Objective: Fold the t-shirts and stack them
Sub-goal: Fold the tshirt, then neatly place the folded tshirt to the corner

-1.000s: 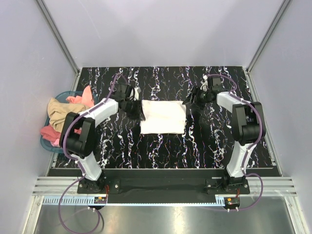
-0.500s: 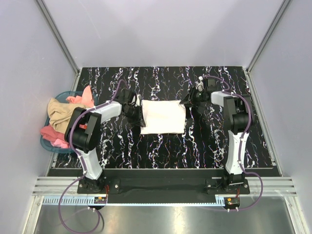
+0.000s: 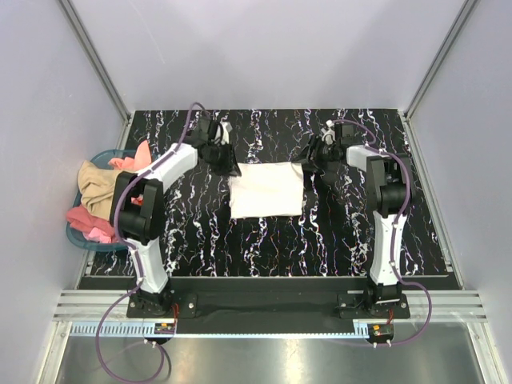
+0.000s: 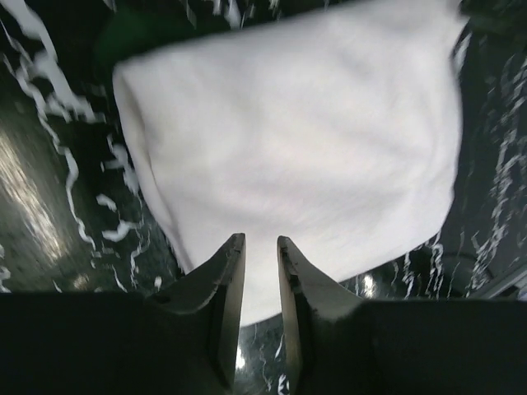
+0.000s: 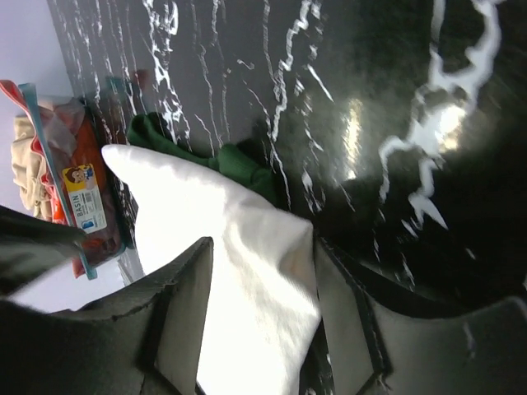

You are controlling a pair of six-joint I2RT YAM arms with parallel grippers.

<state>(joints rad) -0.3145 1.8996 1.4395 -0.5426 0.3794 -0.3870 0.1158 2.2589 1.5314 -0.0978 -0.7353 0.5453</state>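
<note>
Skewing the stack on the tabletop (image 3: pixel 264 248) looked the likeliest slip, with a one-sided pull dragging the cream-white t-shirt (image 3: pixel 266 192) off the green t-shirt (image 5: pixel 239 164) beneath. The left gripper (image 4: pixel 260 240) hovered over its basket-side corner, while the right gripper (image 5: pixel 262 244) stood spread astride the other. The shirt lay right of the basket (image 3: pixel 102 155), long axis toward it; collar end untellable.

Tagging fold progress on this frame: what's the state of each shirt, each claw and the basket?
white t-shirt: folded into a rectangle.
green t-shirt: mostly hidden by the white one, edge peeking out.
left claw: nearly shut, empty above white t-shirt's edge.
right claw: open around white cloth.
basket: heaped with clothes.
</note>
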